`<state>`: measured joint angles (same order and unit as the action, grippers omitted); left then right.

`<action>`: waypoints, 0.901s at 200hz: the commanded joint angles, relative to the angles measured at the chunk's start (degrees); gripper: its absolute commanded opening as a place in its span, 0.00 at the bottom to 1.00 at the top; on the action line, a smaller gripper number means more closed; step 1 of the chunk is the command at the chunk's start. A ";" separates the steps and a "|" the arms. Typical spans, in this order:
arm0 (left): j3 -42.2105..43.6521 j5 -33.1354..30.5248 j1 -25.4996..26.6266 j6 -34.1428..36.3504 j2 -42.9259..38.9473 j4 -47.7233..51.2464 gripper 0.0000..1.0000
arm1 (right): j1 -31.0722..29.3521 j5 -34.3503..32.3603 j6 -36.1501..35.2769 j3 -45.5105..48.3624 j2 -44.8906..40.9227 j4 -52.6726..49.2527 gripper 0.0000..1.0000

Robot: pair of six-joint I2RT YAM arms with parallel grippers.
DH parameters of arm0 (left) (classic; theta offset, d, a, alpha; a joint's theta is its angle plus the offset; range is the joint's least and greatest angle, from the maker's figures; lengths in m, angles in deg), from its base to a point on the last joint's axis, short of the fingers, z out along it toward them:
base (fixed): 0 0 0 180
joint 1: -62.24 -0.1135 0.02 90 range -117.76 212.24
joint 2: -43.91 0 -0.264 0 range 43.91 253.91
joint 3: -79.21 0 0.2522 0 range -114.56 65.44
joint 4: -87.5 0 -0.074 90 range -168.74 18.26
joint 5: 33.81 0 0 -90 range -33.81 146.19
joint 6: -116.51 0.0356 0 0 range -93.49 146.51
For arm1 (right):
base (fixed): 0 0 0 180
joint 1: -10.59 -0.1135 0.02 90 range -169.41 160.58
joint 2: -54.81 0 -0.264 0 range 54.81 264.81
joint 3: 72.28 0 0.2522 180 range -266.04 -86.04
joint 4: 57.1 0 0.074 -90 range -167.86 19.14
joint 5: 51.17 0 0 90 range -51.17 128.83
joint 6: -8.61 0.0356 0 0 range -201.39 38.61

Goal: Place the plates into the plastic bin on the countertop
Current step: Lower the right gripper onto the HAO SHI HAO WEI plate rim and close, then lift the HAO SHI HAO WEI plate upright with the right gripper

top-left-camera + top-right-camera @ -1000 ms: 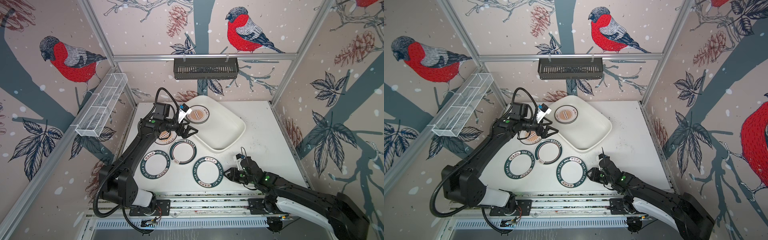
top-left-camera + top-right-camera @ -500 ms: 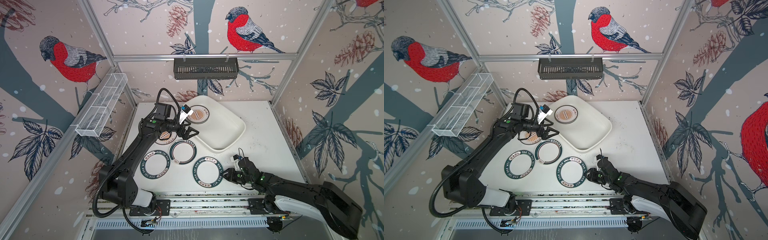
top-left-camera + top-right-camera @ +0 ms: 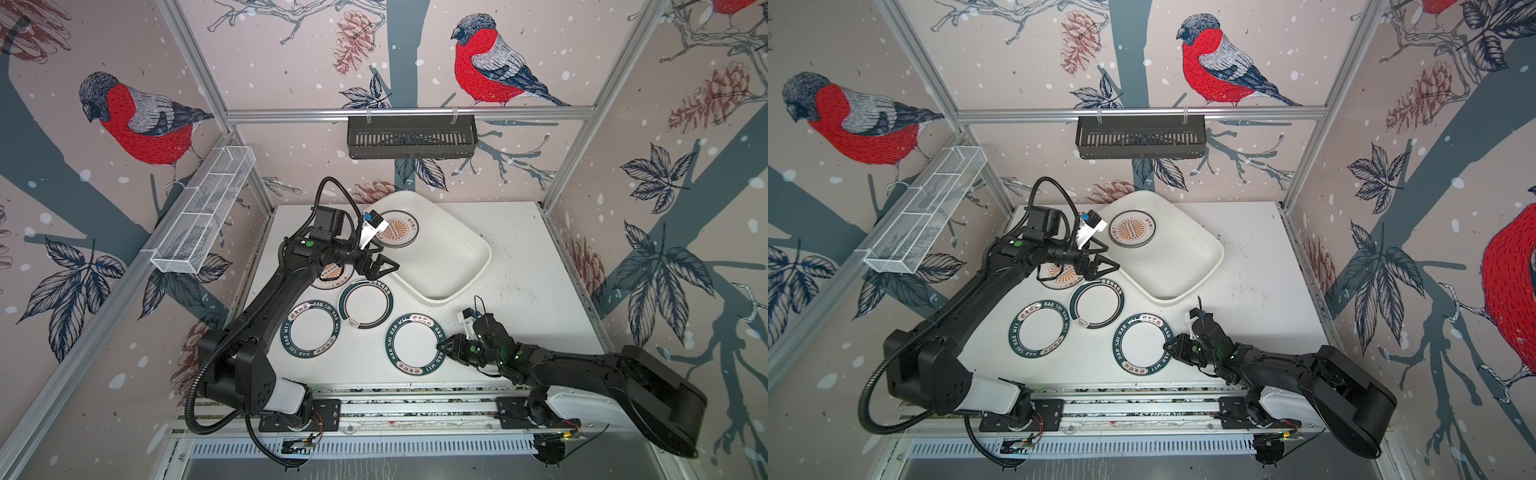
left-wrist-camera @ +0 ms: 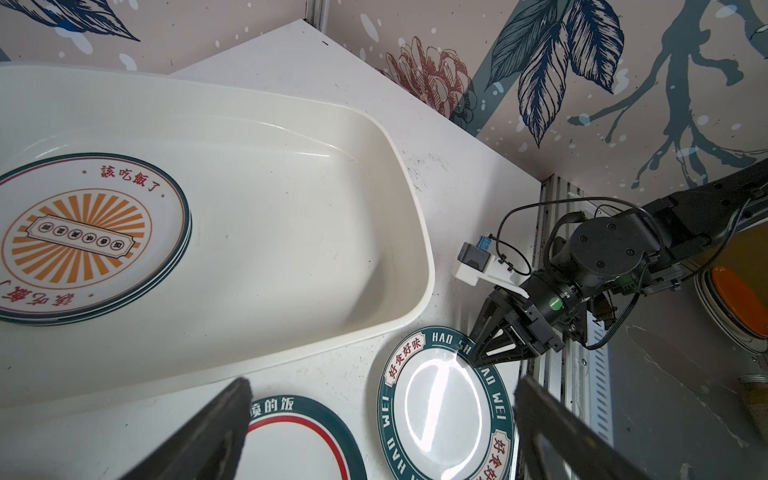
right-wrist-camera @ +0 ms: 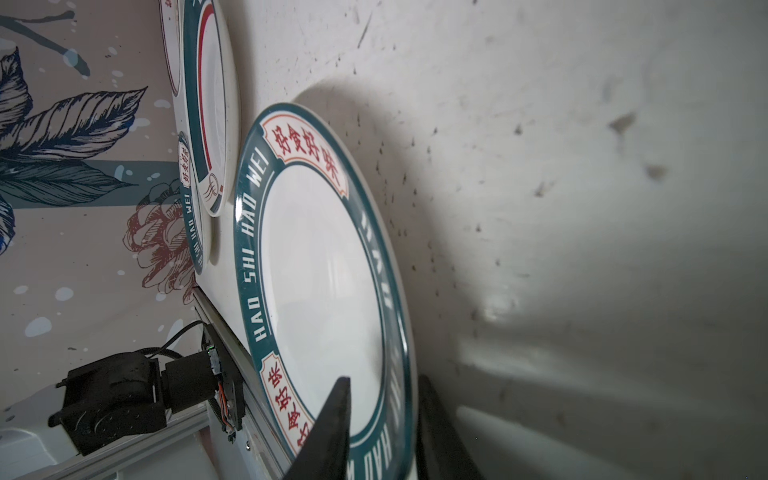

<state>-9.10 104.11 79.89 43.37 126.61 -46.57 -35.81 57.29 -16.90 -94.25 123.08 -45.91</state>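
Note:
A stack of orange sunburst plates point(image 3: 397, 230) point(image 3: 1132, 230) point(image 4: 83, 237) lies in the plastic bin point(image 3: 486, 257) point(image 3: 1219, 257) point(image 4: 428, 270). On the countertop point(image 3: 519, 291) lie another sunburst plate point(image 3: 332, 274), a red-ringed teal plate point(image 3: 365, 304) and two lettered plates point(image 3: 309, 329) point(image 3: 415, 345). My left gripper point(image 3: 380, 266) point(image 3: 1100, 268) point(image 4: 382, 386) hangs wide open and empty over the bin's near-left rim. My right gripper point(image 3: 442, 345) point(image 3: 1169, 347) point(image 5: 384, 380) straddles the right-hand lettered plate's point(image 5: 320, 270) rim, one finger over it, one beside it. Whether it pinches is unclear.
A black slotted basket point(image 3: 411, 137) hangs on the back rail. A white wire mesh basket point(image 3: 203, 216) is fixed to the left wall. Aluminium framing point(image 3: 415, 399) runs along the countertop's front edge, close behind the right arm.
My right gripper has slid left onto the lettered plate's rim and its jaws have narrowed around it. The left arm has hardly moved and stays open.

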 commanded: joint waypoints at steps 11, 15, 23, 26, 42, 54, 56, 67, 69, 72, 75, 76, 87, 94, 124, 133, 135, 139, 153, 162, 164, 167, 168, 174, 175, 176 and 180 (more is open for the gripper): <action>-0.02 1.12 0.45 1.02 -0.41 0.01 0.97 | -0.07 -1.89 1.59 0.93 1.54 -0.46 0.26; -0.06 1.04 0.40 0.98 -0.45 0.01 0.97 | -0.08 -1.93 1.71 0.93 1.59 -0.37 0.25; -0.07 0.96 0.37 0.98 -0.43 0.03 0.98 | -0.06 -2.15 1.86 1.09 1.91 -0.16 0.25; -0.04 0.95 0.42 0.98 -0.43 0.01 0.98 | -0.05 -2.19 1.91 1.09 1.94 -0.10 0.24; 0.02 0.95 0.44 0.98 -0.43 0.01 0.98 | -0.08 -2.33 2.09 1.31 2.05 0.18 0.22; 0.10 0.86 0.48 0.98 -0.43 0.01 0.98 | -0.05 -2.45 2.22 1.52 1.96 0.27 0.21; 0.17 0.86 0.46 0.98 -0.43 0.01 0.97 | 0.00 -2.46 2.26 1.59 1.89 0.27 0.20; 0.17 0.86 0.52 0.98 -0.43 -0.05 0.98 | 0.00 -2.51 2.56 1.96 1.71 0.57 0.19; 0.12 0.86 0.47 0.98 -0.43 -0.03 0.98 | -0.01 -2.54 2.63 2.03 1.70 0.66 0.19; 0.10 0.86 0.46 0.98 -0.43 0.00 0.98 | 0.06 -2.55 2.66 2.17 1.64 0.77 0.18; 0.10 0.86 0.50 0.99 -0.43 -0.03 0.98 | 0.01 -2.47 2.80 2.22 1.61 0.95 0.18; 0.14 0.86 0.48 0.98 -0.43 -0.06 0.98 | 0.00 -2.47 2.82 2.27 1.56 1.05 0.18; 0.14 0.90 0.57 0.98 -0.46 -0.08 0.98 | -0.01 -2.37 3.25 2.82 1.37 2.03 0.17; 0.16 0.93 0.57 0.94 -0.43 -0.06 0.98 | -0.01 -2.29 3.50 3.08 1.26 2.57 0.15; 0.10 0.95 0.74 0.98 -0.43 -0.08 0.98 | 0.04 -2.02 3.92 3.58 1.17 4.43 0.12; 0.10 0.94 0.72 0.96 -0.43 -0.08 0.98 | -0.01 -1.89 4.11 3.64 1.16 4.88 0.11; 0.10 0.95 0.72 0.93 -0.43 -0.08 0.98 | 0.01 -1.86 4.14 3.64 1.16 4.92 0.11; 0.12 0.95 0.73 0.97 -0.43 -0.06 0.98 | -0.01 -1.85 4.15 3.76 1.19 5.09 0.11; 0.18 0.90 0.75 0.98 -0.52 0.00 0.98 | -0.01 -1.76 4.29 3.84 1.22 5.28 0.10; 0.13 0.86 0.73 0.98 -0.52 0.01 0.98 | 0.06 -1.52 4.33 3.91 1.08 5.53 0.07; 0.11 0.86 0.74 0.98 -0.52 0.01 0.98 | 0.00 -1.50 4.33 4.03 1.01 5.59 0.06; 0.11 0.86 0.73 0.98 -0.52 0.01 0.98 | 0.01 -1.42 4.40 3.99 1.03 5.63 0.06; 0.11 0.86 0.73 0.98 -0.56 0.01 0.98 | 0.00 -1.41 4.41 3.99 0.97 5.63 0.06; 0.10 0.86 0.83 0.98 -0.60 0.01 0.98 | 0.07 -1.32 4.42 3.99 0.86 5.64 0.06; 0.10 0.86 0.82 0.98 -0.60 0.01 0.98 | 0.07 -1.28 4.42 3.99 0.83 5.64 0.06; 0.10 0.86 0.81 0.98 -0.61 0.01 0.98 | 0.07 -1.25 4.37 3.99 0.78 5.64 0.06; 0.10 0.86 0.81 1.02 -0.58 0.01 0.98 | 0.03 -1.12 4.40 3.99 0.68 5.72 0.05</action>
<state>-8.95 104.09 80.46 43.37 126.50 -46.57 -35.74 56.72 -12.25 -90.58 123.98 -37.52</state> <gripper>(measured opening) 0.976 0.068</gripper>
